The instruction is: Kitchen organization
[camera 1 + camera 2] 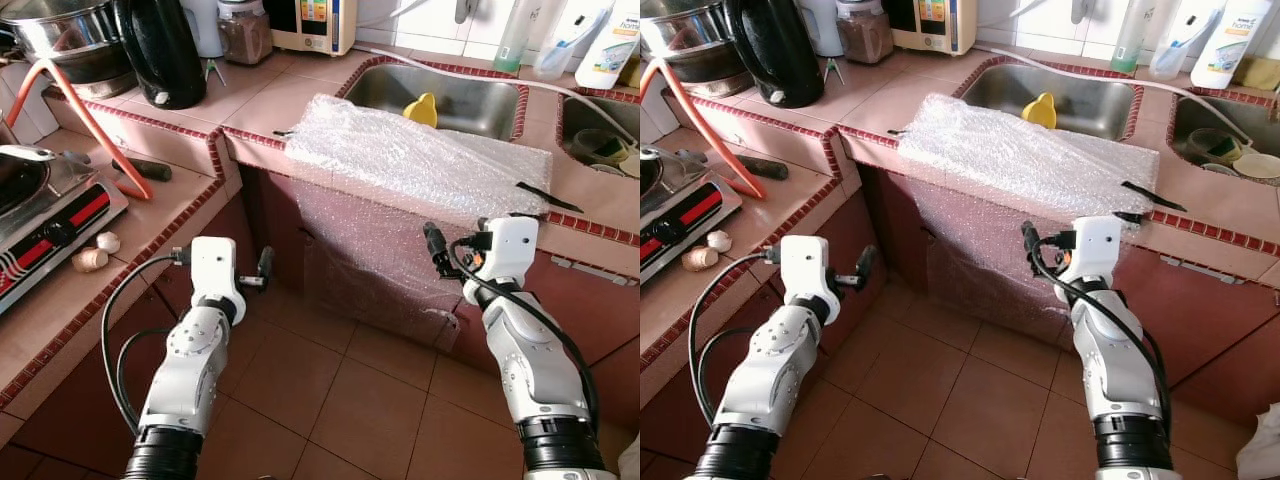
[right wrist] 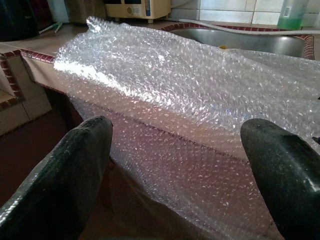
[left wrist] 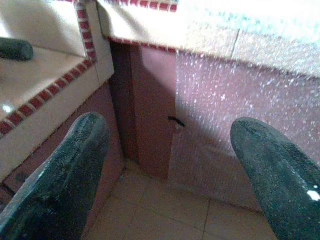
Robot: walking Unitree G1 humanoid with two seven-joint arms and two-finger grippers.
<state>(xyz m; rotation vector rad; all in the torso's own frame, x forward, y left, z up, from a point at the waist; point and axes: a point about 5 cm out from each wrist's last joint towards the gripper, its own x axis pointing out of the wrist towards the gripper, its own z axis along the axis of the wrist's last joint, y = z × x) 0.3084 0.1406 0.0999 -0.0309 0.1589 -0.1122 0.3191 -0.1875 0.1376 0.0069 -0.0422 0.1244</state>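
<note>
Right wrist view: right gripper (image 2: 175, 170) spread before bubble wrap (image 2: 190, 100); left gripper (image 3: 170, 170) likewise apart.

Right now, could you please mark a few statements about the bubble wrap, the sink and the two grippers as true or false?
1. The clear bubble wrap sheet lies on the tiled counter edge and hangs down over the cabinet front. True.
2. The right gripper is shut on the bubble wrap. False: its fingers are apart and hold nothing, just short of the wrap.
3. A yellow object sits in the steel sink. True.
4. The left gripper holds the black kettle. False: it is open and empty, low by the cabinet; the kettle stands on the counter.
5. Two garlic bulbs lie beside the gas stove. True.
</note>
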